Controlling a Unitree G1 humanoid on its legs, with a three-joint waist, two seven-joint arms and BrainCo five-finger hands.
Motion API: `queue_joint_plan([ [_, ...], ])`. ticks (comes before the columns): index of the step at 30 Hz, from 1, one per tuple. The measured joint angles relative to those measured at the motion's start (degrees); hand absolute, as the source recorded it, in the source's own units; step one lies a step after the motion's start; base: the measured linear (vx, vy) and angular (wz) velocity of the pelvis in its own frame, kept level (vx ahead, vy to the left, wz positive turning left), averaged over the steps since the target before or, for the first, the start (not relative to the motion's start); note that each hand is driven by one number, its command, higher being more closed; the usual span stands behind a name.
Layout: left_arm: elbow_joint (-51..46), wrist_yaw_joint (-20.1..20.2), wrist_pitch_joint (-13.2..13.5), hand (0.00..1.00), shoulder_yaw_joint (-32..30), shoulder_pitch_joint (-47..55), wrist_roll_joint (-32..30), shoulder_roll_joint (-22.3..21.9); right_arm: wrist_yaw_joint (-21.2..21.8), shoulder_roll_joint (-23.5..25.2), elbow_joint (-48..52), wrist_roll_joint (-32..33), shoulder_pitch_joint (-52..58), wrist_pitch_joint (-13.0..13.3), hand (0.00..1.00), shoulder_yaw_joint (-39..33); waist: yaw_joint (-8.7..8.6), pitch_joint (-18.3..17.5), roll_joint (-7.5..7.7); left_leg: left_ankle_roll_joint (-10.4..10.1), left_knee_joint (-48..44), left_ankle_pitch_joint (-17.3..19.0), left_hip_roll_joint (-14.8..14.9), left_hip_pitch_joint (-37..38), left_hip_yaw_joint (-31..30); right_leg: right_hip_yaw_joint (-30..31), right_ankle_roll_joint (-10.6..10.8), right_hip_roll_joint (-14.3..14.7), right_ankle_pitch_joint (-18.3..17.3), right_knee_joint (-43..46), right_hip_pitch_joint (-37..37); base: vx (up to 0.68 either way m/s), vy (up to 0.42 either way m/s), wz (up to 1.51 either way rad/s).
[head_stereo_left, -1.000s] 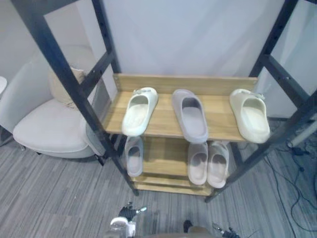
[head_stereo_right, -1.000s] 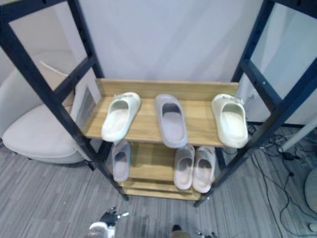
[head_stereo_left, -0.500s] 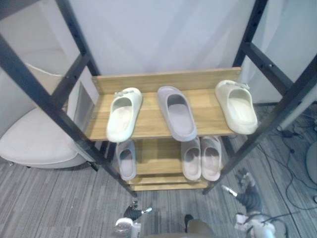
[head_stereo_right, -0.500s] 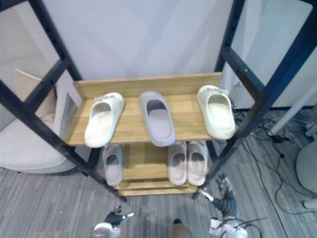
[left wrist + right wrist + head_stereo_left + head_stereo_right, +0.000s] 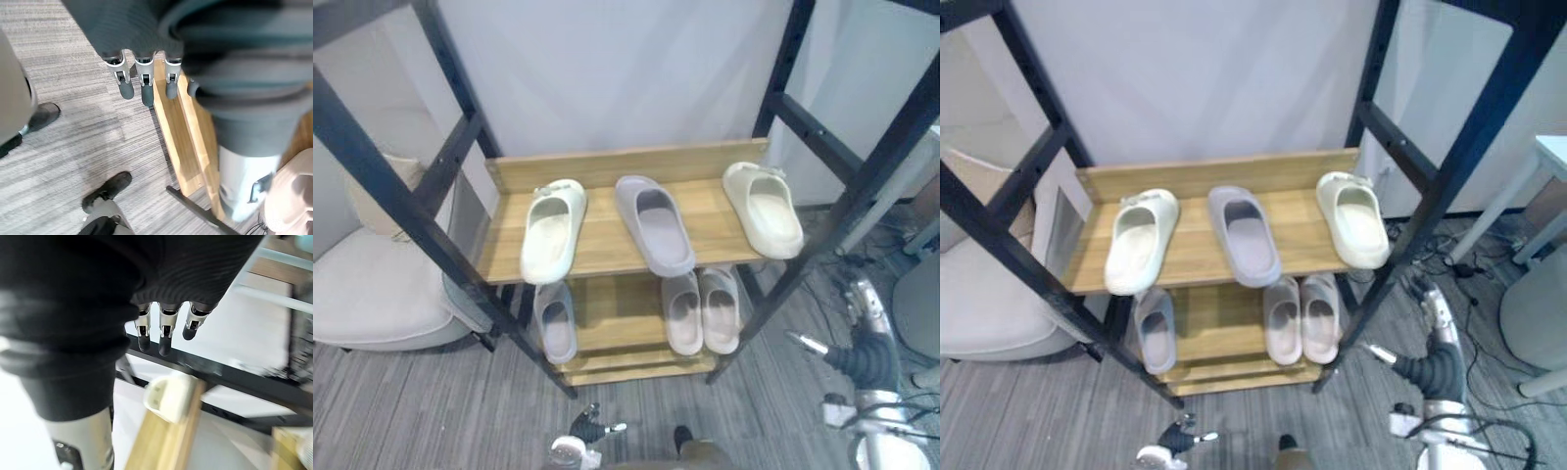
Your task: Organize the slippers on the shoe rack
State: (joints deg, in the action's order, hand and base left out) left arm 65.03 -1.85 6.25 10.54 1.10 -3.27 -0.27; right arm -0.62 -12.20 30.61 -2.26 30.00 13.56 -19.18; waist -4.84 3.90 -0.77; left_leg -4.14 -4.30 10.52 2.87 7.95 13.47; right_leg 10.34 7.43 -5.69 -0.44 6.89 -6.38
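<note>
A black-framed shoe rack has three wooden shelves. The upper shelf holds a cream slipper at the left, a lilac-grey slipper in the middle and another cream slipper at the right. On the middle shelf lie a grey slipper at the left and two pale pink slippers side by side. My right hand is raised beside the rack's right front post, open and holding nothing. My left hand hangs low in front of the rack, its fingers relaxed and open.
A white armchair stands left of the rack. A white table leg and a pale round object are at the right, with cables on the grey carpet. The rack's slanted black braces frame both sides.
The camera has shifted further to the right. My right hand has risen higher beside the rack's right post. The left hand stays low and the slippers have not moved.
</note>
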Motion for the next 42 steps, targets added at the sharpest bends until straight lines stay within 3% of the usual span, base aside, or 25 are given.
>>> queue_joint_plan([
  [8,0.39,0.97,0.60,0.00,-0.05,0.14,-0.03,2.19,0.00,-5.35,-3.99,3.00,-9.24,1.16,0.00,-0.61,0.02,-0.83,0.98,1.19,-0.38,-0.42,-1.69,-1.85,-2.40,-2.04,1.05,-2.40,1.83,-3.32,1.38,-0.01,0.025,0.16],
  [17,0.25,1.02,0.61,0.00,-0.09,0.33,-0.06,3.92,0.44,-12.37,-13.71,6.94,-19.85,1.11,0.00,4.69,1.12,-1.35,1.59,1.16,-0.50,-0.43,-1.39,-2.05,-5.42,-5.42,0.61,-2.51,2.71,-6.85,4.48,0.01,-0.025,0.17],
  [29,-0.72,1.05,0.55,0.00,-0.19,0.12,-0.07,4.15,-1.12,-17.68,-31.47,6.91,-35.58,-2.63,0.00,10.25,1.95,-0.99,1.97,1.13,-0.52,-0.48,-1.33,-2.97,-6.76,-6.81,0.57,-2.59,2.75,-7.33,4.50,0.00,-0.010,0.05],
  [42,-1.56,1.03,0.38,0.00,-0.17,-0.28,0.01,4.14,-1.74,-19.88,-41.08,7.20,-46.10,-4.10,0.00,13.53,2.44,0.55,2.13,1.17,-0.11,-0.50,-1.37,-3.22,-7.12,-7.14,0.55,-2.58,2.74,-7.69,4.42,0.00,-0.004,0.01],
])
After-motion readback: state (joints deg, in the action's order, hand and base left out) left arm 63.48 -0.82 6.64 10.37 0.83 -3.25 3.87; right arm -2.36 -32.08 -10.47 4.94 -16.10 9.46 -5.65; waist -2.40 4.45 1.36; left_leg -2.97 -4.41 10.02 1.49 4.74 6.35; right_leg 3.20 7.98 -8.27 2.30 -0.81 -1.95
